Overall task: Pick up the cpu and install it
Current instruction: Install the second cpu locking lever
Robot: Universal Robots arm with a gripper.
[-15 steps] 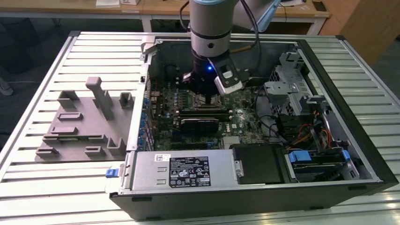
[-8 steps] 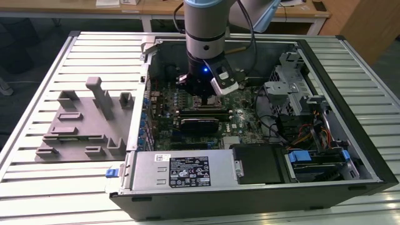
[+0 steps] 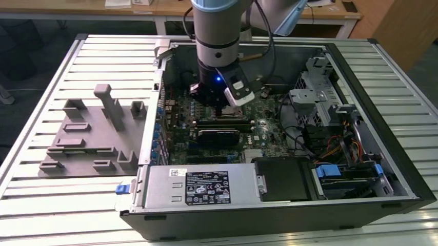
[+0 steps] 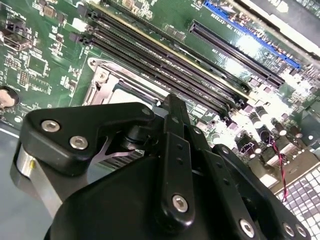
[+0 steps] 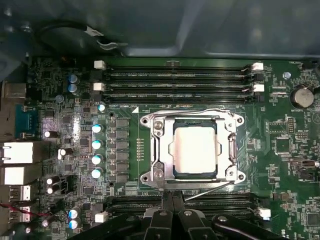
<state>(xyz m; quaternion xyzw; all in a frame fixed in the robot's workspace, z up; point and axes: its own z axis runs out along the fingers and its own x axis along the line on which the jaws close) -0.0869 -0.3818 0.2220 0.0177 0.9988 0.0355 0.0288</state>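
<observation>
Hovering inside the open computer case [image 3: 383, 154], the gripper [image 5: 172, 212] hangs just above the motherboard [image 5: 60, 125], close beside the socket frame [image 5: 192, 147] on the side nearer the lower memory slots [image 5: 215, 202]. Its fingers [image 5: 165, 220] look pressed together with nothing between them. The cpu [image 5: 194, 148] lies flat inside that socket frame, silvery plate up, apart from the gripper. Judging by this, the placing step looks done and the chip is seated; what remains appears to be securing it, which would call for care with the thin retention lever [image 5: 210, 187] running along the socket frame's near edge.
</observation>
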